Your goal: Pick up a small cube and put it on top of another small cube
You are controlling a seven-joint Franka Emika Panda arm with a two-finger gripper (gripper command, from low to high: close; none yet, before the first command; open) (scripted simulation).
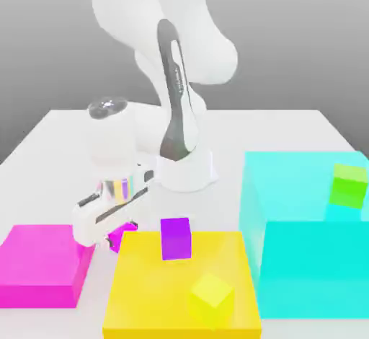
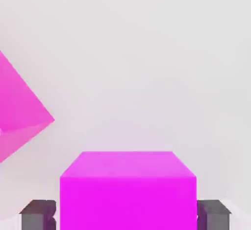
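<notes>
We find the pincer (image 2: pixel 127 214) clenched on the small magenta cube (image 2: pixel 128 190), low on the counter (image 1: pixel 274 132) between the magenta slab (image 1: pixel 39 265) and yellow slab (image 1: pixel 144 294).

Four small cubes (image 1: pixel 176 238), three slabs (image 1: pixel 180 283)

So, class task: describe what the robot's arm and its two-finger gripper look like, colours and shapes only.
The arm has bulky, rounded, glossy white segments, with a dark grey to black strip down one link. The gripper has a white blocky body with black trim and a shiny metallic collar; its fingertips are dark grey and squared.
</notes>
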